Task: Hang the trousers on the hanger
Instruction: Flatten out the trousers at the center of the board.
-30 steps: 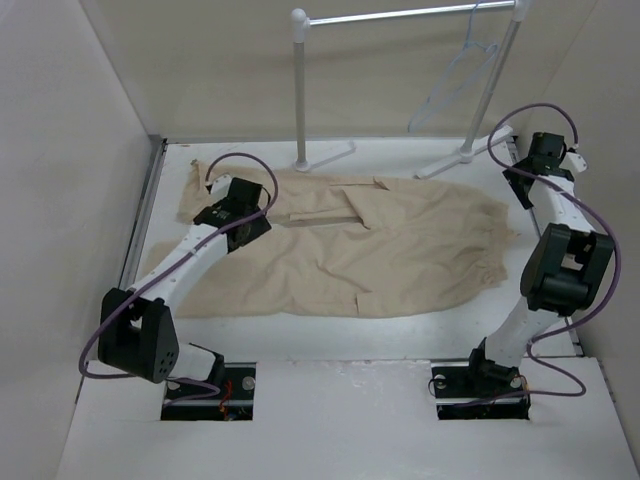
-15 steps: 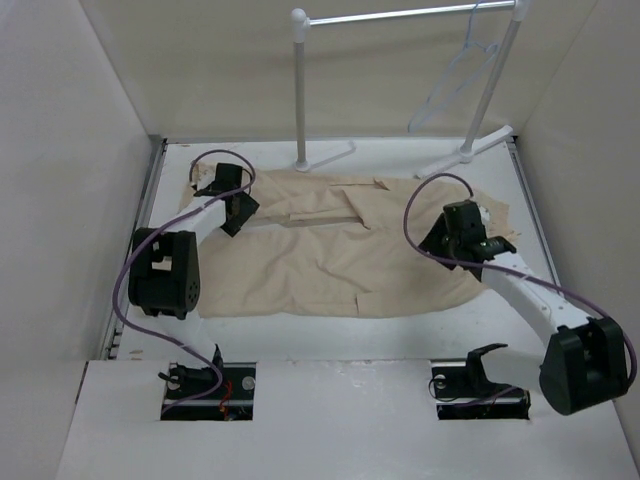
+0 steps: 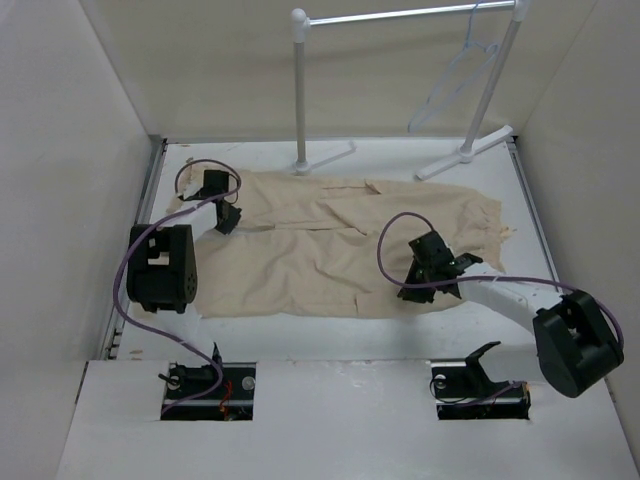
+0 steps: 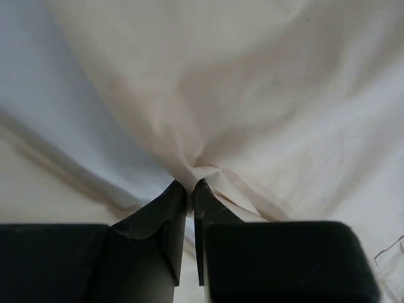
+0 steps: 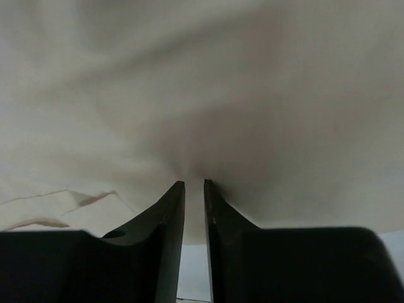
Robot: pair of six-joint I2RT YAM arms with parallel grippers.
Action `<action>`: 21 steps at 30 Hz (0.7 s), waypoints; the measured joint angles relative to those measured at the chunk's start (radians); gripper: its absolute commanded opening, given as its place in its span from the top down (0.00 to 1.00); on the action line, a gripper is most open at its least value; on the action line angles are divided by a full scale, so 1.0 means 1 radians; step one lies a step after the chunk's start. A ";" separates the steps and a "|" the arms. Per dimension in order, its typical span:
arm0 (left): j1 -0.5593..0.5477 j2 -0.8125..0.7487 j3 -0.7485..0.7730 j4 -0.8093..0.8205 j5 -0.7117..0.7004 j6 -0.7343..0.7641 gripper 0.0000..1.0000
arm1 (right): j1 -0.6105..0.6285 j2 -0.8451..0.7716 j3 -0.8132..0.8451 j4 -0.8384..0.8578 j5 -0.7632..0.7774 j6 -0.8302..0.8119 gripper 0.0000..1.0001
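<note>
The beige trousers (image 3: 330,250) lie spread flat across the table, with the waist to the right. My left gripper (image 3: 222,216) is at their far left end, shut on a pinched fold of the cloth (image 4: 265,95); in the left wrist view the gripper (image 4: 189,184) has fabric puckering into the jaws. My right gripper (image 3: 412,291) is at the trousers' front edge on the right. Its jaws are nearly together in the right wrist view (image 5: 194,184), with the cloth (image 5: 221,82) lying flat beneath them. The thin pale hanger (image 3: 458,78) hangs from the rail at the back right.
A white tube rack (image 3: 299,90) stands at the back, its feet (image 3: 455,160) on the table just behind the trousers. Beige walls close in the left, back and right sides. The arm bases sit at the near edge.
My right arm has swung from the back right corner down to the trousers' front edge. My left gripper has moved back and left along the cloth, and the trousers have shifted and flattened.
</note>
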 measured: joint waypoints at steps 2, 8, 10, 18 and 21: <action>0.023 -0.051 -0.044 -0.011 -0.013 0.001 0.92 | 0.000 0.017 -0.021 0.001 -0.016 0.013 0.80; 0.062 -0.138 -0.106 -0.040 -0.038 0.009 0.70 | -0.001 -0.038 -0.080 0.025 -0.061 0.062 0.79; 0.062 -0.138 -0.116 -0.050 -0.040 0.014 0.55 | -0.001 -0.075 -0.101 0.011 -0.068 0.068 0.70; 0.086 -0.245 -0.112 -0.111 -0.058 0.072 0.40 | -0.005 -0.196 -0.041 -0.111 -0.056 0.023 0.40; 0.119 -0.290 -0.051 -0.106 -0.075 0.082 0.47 | -0.011 -0.200 0.027 -0.113 -0.050 -0.011 0.64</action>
